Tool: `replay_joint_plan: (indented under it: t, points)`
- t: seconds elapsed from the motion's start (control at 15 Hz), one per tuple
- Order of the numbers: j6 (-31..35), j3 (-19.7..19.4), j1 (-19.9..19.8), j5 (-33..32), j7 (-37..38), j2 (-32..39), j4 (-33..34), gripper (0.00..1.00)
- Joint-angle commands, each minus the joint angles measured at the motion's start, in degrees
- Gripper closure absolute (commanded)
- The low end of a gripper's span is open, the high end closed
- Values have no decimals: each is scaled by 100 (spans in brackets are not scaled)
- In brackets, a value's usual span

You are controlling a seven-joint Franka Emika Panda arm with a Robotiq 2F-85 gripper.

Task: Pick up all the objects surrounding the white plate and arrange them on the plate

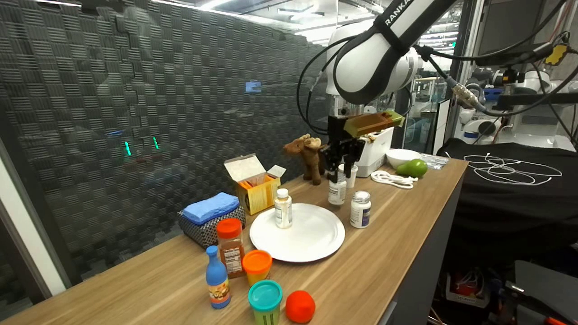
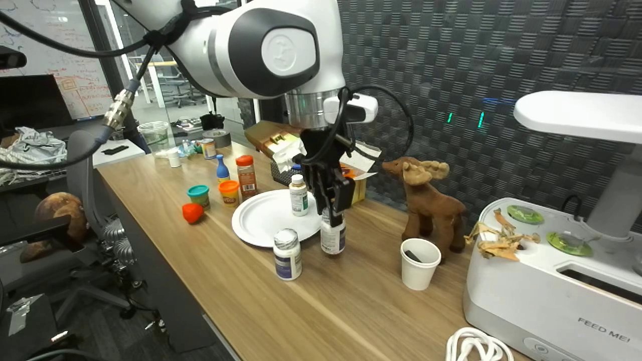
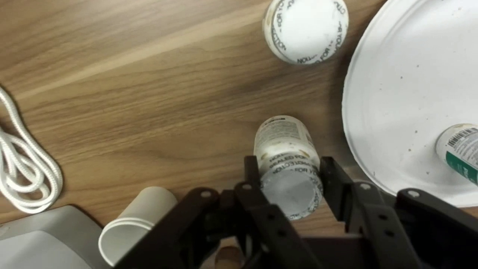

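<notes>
My gripper [image 3: 289,166] is shut on the cap end of a small white bottle [image 3: 282,136], a finger against each side. This bottle stands beside the white plate [image 1: 311,246]; whether its base touches the table I cannot tell. A second white bottle [image 1: 360,212] stands upright near the plate. On the plate is a third white bottle [image 2: 299,196] with a green label band. At the plate's far side from the gripper are a red-lidded spice jar [image 1: 231,253], a blue bottle [image 1: 217,282], an orange-lidded tub [image 1: 257,266], a green-lidded tub [image 1: 265,300] and a red ball [image 1: 300,307].
A paper cup [image 2: 420,268], a stuffed moose [image 2: 431,210] and a white planter [image 2: 531,291] stand close to the arm. Coiled white cord [image 3: 28,168] lies near the planter. An opened yellow box [image 1: 259,194] and a blue cloth [image 1: 211,207] line the wall side.
</notes>
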Motion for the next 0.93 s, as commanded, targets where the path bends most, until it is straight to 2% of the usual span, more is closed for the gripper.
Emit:
replay_joint_plan:
  t: [0.0, 0.47, 0.87]
  points:
    - [-316, -1, 255, -250, 302, -457, 39, 81]
    - [-528, 459, 610, -121, 286, -486, 57, 81]
    - [-328, 522, 761, -270, 258, -202, 97, 81]
